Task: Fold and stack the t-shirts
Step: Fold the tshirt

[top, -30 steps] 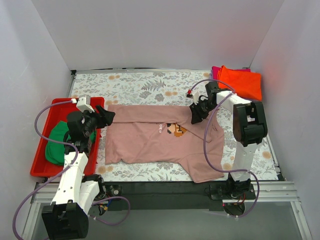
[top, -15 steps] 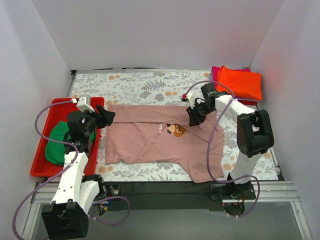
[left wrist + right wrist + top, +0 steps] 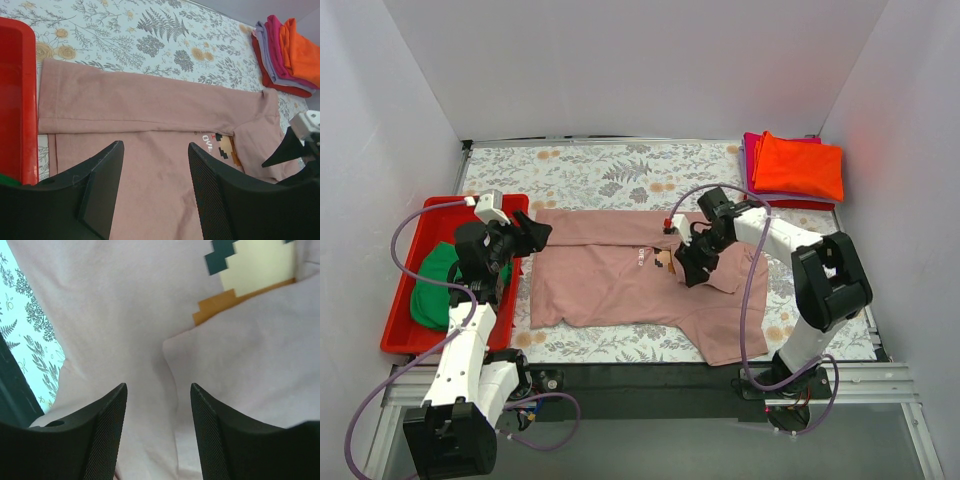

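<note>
Left hand (image 3: pixel 155 147) agape | right hand (image 3: pixel 158 387) agape | 1 pink tee (image 3: pixel 600 290) | 1 green tee (image 3: pixel 435 280)

I see a red plastic tray (image 3: pixel 398 325) just beside the left claw (image 3: pixel 536 233), on its left; a floral table cover (image 3: pixel 600 170) lies ahead of it; white walls (image 3: pixel 620 70) rise well beyond.

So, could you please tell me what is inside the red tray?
A bunched green t-shirt lies in the red tray. The left arm covers part of it, and anything beneath the shirt is hidden.
</note>
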`<state>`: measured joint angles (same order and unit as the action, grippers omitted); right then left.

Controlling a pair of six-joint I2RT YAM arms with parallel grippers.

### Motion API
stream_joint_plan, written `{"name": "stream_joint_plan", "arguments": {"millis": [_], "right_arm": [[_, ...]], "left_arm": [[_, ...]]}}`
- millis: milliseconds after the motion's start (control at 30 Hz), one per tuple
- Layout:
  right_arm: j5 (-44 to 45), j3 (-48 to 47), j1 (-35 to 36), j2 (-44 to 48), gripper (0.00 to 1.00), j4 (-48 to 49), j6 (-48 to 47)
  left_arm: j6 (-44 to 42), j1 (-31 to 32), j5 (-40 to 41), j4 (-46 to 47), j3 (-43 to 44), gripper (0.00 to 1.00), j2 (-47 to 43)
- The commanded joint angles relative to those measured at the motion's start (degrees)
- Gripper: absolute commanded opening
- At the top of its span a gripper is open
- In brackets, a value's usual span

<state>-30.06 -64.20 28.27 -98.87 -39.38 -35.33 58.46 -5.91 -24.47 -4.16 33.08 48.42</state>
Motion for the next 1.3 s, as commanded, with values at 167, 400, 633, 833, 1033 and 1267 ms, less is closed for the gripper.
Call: {"name": "stream_joint_plan", "arguments": {"millis": [167,400,633,833,1033,1267], "right_arm": [[0.97,-8.92,-13.05,5.80,0.57,1.13,3.86],[10.19,-6.29,-26.32,4.22,0.58,13.34,13.44],[13.54,-4.96,-29.32,-1.49,0.70,23.90,20.73],[15.56,-8.48,-30.11,-8.52,0.70,26.28,23.90],[14.69,-10.41,-31.44,-12.31,0.66,26.54,23.91],[12.93,-10.50,-31.61,-14.50,0.63,29.00,24.08]], "left_arm": [[-0.45,-0.06,-4.70,1.70,0.05,0.53,2.37],[-0.27,0.37,-8.66,1.79,0.67,0.52,5.63],[-0.36,0.55,-8.93,1.79,0.67,0.52,6.68],[-0.62,0.64,-8.76,1.53,0.84,0.52,7.03],[-0.80,0.73,-9.10,1.44,1.02,0.52,7.74],[-0.80,0.73,-9.10,1.26,1.11,0.52,8.09]]}}
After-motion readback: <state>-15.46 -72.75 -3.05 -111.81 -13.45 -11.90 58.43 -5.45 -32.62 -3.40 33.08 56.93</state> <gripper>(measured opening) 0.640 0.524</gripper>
